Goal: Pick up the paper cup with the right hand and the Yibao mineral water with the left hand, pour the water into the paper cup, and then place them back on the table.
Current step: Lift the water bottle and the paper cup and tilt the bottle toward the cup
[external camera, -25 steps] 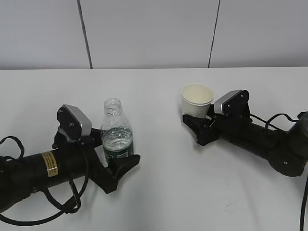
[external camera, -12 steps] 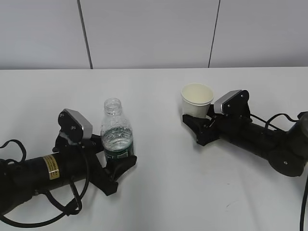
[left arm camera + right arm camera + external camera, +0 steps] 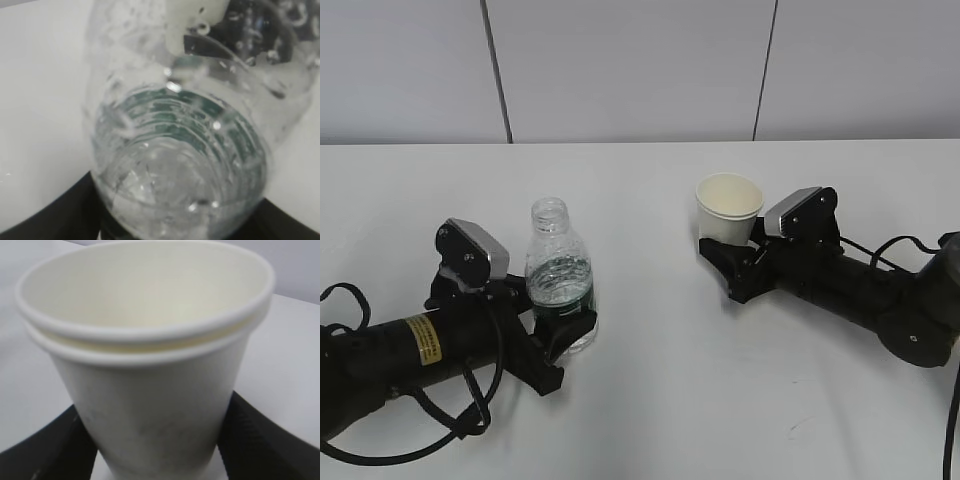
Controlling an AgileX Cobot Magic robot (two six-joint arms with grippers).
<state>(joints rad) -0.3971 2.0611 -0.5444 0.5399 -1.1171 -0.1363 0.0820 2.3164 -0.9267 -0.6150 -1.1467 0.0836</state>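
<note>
The Yibao mineral water (image 3: 561, 277) is seen upright on the table (image 3: 650, 400), left of centre, seated between the jaws of the left hand (image 3: 555, 335), which are closing on its label band. The paper cup (image 3: 729, 208) is found upright at right, and the right hand (image 3: 732, 262) is closed around its lower wall. No lift is judged begun.

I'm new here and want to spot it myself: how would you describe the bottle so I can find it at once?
Start with the wide white flat tabletop and look to its left half, where a black arm with a yellow sticker lies. Between the fingers of that arm's black two-finger tool stands the small clear ribbed plastic bottle. Unlike the cream-white paper cup on the right, it is see-through, capless, and wears a dark green label band.
</note>
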